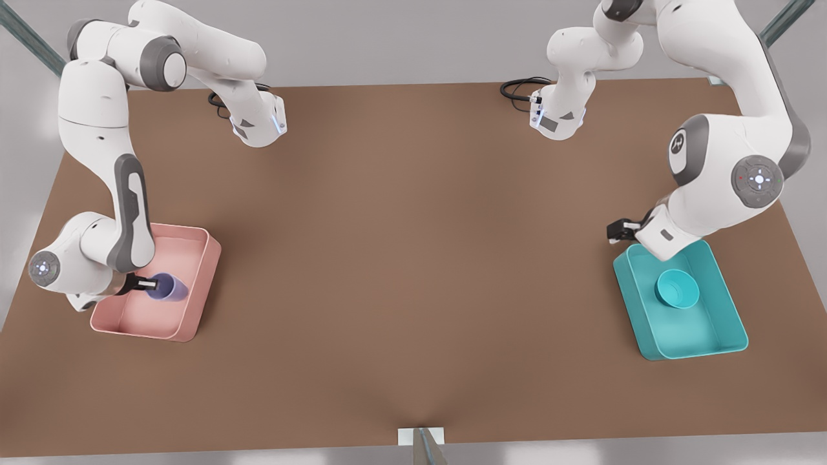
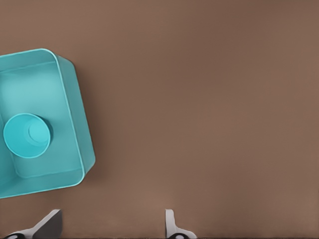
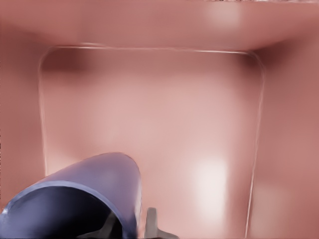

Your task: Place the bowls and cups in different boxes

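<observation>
The lavender cup [image 1: 169,287] [image 3: 84,191] hangs tilted over the floor of the pink box [image 1: 197,255] [image 3: 174,114] at the front view's left. My right gripper [image 1: 147,284] [image 3: 130,226] is shut on the cup's rim, one finger inside and one outside. At the front view's right, the small teal bowl [image 1: 676,289] [image 2: 27,135] sits upright inside the teal box [image 1: 701,345] [image 2: 75,109]. My left gripper [image 1: 621,230] [image 2: 109,226] is open above the bare table, just off the far corner of the teal box, holding nothing.
The brown table [image 1: 413,258] spreads wide between the two boxes. Both arm bases and their black cables [image 1: 517,87] stand along the back edge. A small metal post [image 1: 421,442] sits at the middle of the front edge.
</observation>
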Controlling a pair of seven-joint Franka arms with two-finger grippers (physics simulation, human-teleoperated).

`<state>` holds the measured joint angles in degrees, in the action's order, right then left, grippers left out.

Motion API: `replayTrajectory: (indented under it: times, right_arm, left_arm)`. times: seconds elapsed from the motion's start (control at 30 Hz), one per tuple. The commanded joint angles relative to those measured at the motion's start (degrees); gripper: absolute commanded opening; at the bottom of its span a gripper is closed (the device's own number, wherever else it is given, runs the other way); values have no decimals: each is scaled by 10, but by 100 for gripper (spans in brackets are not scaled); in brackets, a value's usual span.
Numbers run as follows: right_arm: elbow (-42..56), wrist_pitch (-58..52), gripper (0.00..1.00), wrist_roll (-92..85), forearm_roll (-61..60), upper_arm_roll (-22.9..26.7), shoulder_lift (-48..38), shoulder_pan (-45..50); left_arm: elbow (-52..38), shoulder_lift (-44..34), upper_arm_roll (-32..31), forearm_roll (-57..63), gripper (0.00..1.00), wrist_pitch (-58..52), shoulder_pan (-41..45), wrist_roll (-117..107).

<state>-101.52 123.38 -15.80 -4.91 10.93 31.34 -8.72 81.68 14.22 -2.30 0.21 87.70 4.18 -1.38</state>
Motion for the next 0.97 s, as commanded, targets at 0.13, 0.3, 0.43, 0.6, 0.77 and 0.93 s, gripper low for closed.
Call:
replayTrajectory:
  times: [0.13,0.3,0.43,0.6,0.77,0.93]
  right_arm:
    - [0,-1,100,-90,-2,-2,-9,2]
    - [49,-224,100,-33,-1,-49,-147,11]
    - [270,-510,100,62,37,-48,-158,46]
    - [190,-508,100,140,38,-56,-258,57]
    - [182,-508,100,140,38,-56,-266,57]
    - [181,-507,100,140,39,-56,-269,57]
  left_arm:
    - [-9,-6,-13,-3,100,-75,-4,-65]
    - [-9,-6,-12,-4,100,-71,-4,-65]
    - [-9,-6,-13,-4,100,-72,-4,-65]
    - [-9,-6,-13,-3,100,-73,-4,-65]
    - [-9,-6,-13,-3,100,-73,-4,-68]
    - [-9,-6,-13,-3,100,-74,-4,-68]
